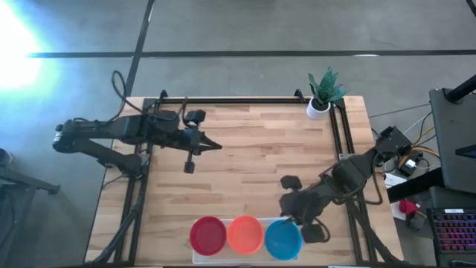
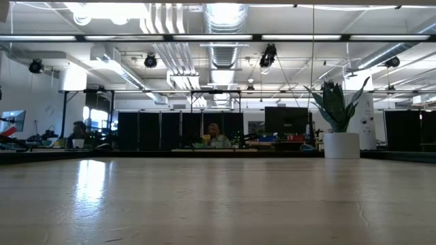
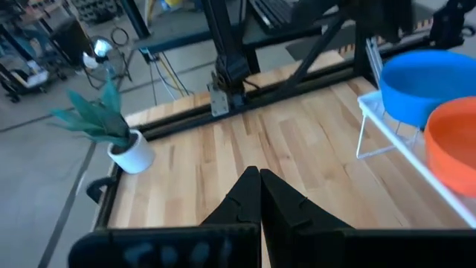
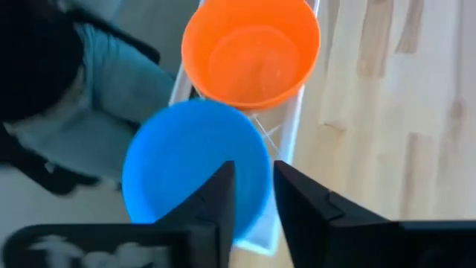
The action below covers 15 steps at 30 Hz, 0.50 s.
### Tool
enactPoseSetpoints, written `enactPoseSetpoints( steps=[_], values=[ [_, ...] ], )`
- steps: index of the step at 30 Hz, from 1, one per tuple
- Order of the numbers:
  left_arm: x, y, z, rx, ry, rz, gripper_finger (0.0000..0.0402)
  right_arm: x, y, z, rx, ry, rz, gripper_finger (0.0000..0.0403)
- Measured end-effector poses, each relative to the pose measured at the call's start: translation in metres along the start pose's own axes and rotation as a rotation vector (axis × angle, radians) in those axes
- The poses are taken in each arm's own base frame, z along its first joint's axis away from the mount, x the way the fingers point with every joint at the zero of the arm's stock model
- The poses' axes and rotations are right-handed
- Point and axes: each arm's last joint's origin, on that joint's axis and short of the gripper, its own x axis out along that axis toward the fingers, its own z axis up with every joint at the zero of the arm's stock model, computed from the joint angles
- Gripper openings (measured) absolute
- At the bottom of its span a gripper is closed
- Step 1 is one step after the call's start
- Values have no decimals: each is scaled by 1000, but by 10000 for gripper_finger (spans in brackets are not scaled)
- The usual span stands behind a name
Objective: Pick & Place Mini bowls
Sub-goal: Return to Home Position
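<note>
High view | red bowl point(image 1: 208, 234), orange bowl point(image 1: 245, 234), blue bowl point(image 1: 282, 239) mouths-up on tray point(image 4: 296, 141), row running left-right along table point(image 1: 253, 149) bottom edge | right gripper point(image 4: 253, 179) over blue bowl, jaws slightly apart | left gripper point(image 1: 217, 146) mid-left, jaws closed

Overhead, table-level and close wrist views, potted plant point(image 1: 325, 91) common to three.

A small round white pot holding a spiky green plant point(image 1: 320, 106) stands at a far corner of the light wooden plank tabletop point(image 1: 245, 156). A black metal frame rail point(image 1: 238, 100) runs from just beside the pot along that far edge. A white wire lattice tray point(image 4: 294, 141) sits at the edge opposite the pot, well apart from it. Off the tabletop, on the pot's side, lies a keyboard with pink-lit keys point(image 1: 454, 227). Far behind the pot, in the room, a seated person point(image 2: 216, 135) and a second person point(image 2: 78, 131) show at desks.
</note>
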Motion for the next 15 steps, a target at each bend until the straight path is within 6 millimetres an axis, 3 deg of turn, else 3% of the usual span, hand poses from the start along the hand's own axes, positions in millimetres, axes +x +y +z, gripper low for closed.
enactPoseSetpoints(
  steps=[5,15],
  values=[
    [-28,3,9,0,-59,18,0,-21,-2,5,-158,-16,-60,19],
    [-86,2,3,-14,-112,71,0,-72,-4,14,-346,-130,-91,8]
  ],
)
